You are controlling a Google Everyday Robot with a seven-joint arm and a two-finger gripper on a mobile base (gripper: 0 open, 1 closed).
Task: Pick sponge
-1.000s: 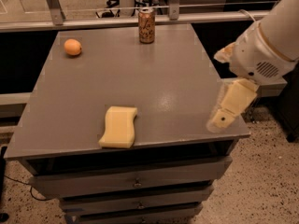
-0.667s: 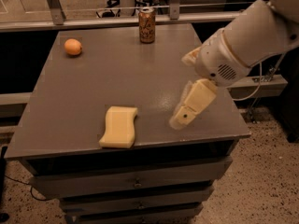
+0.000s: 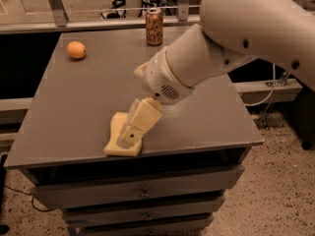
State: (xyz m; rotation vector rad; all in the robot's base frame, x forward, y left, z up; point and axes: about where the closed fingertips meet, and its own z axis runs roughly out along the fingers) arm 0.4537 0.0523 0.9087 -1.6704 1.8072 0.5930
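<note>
- Tool (image 3: 129, 136) sits low at the near edge of the surface (image 3: 83, 97), angled downward with its tip over the sponge. It is released, not clenched.
- Sponge (image 3: 116, 147): pale yellow, flat, wavy-sided. It lies directly under the tool tip, showing to the tool's left as seen and just in front of it. Its right part is hidden behind the tool. Contact between the two cannot be confirmed.
- Handling, judged: foam, so light and soft. It should give under a squeeze rather than slip, and it is not fragile.
- Where to hold, judged: it lies flat with little height to catch. Best taken across its narrow width, at a waist in the wavy sides near mid-length, with the tool pressed close to the surface before closing.
- Risk, judged: a sideways nudge could slide it toward the near edge.
- Orange fruit (image 3: 76, 49): well apart, far behind the tool and off to its left.
- Drink can (image 3: 154, 27): upright, farthest back, behind the tool at the far edge.
</note>
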